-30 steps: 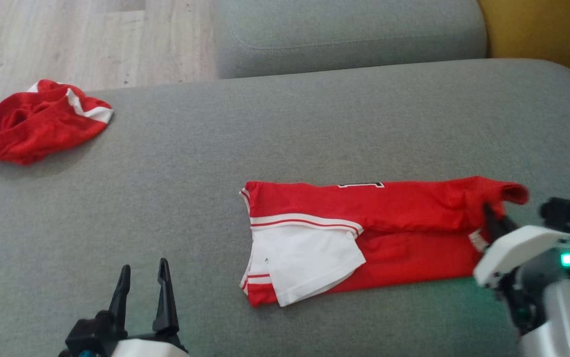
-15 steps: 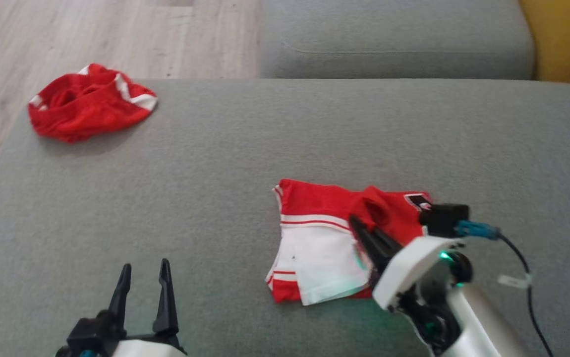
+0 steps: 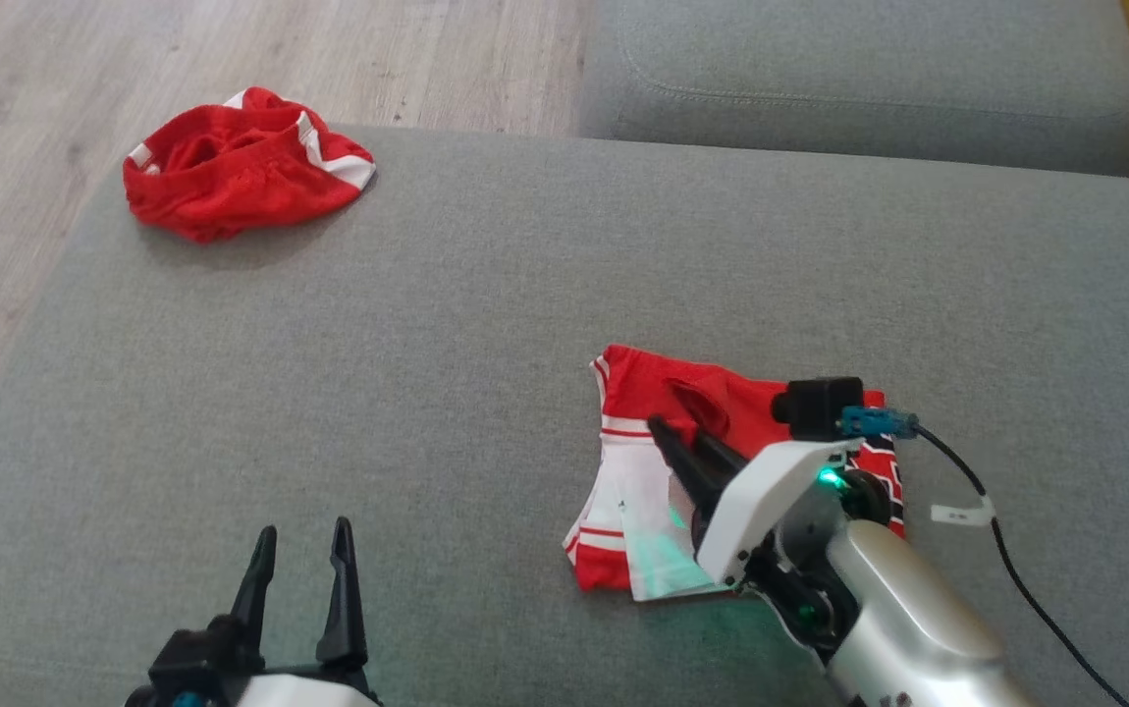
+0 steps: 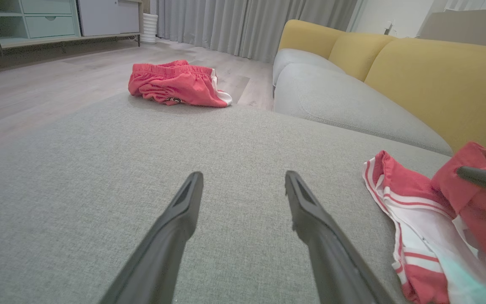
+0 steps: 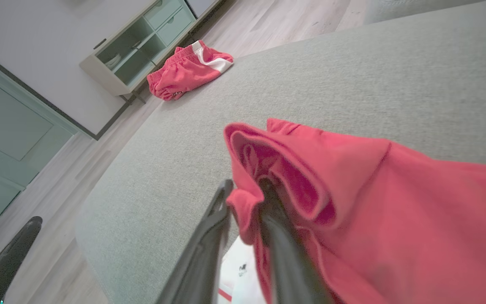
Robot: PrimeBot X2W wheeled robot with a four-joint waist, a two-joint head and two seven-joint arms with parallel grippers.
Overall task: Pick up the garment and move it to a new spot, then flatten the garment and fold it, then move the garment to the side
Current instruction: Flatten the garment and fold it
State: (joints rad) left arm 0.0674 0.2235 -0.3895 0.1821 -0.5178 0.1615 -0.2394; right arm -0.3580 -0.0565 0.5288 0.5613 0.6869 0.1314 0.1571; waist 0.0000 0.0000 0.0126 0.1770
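Note:
The garment [image 3: 638, 388] is a red jersey with white panels, lying folded on the grey cushion [image 3: 427, 344] right of centre. My right gripper [image 3: 668, 434] is over it, shut on a bunched red edge that it holds above the white part. In the right wrist view the two fingers [image 5: 245, 188] pinch that red fold [image 5: 353, 177]. My left gripper [image 3: 304, 535] stands open at the lower left, well apart from the garment. The left wrist view shows its spread fingers [image 4: 243, 181] over bare cushion, the garment [image 4: 399, 190] to the right.
A second red and white garment [image 3: 241, 177] lies crumpled at the cushion's far left corner. Behind is another grey seat [image 3: 859, 88] with a yellow backrest [image 4: 437, 71]. Wooden floor [image 3: 231, 49] runs beyond the left edge. A black cable [image 3: 1006, 570] trails from my right wrist.
My right gripper has carried the garment's right end leftward over the rest, so the garment now lies doubled and shorter. The head camera has shifted. My left gripper has stayed open and shifted slightly.

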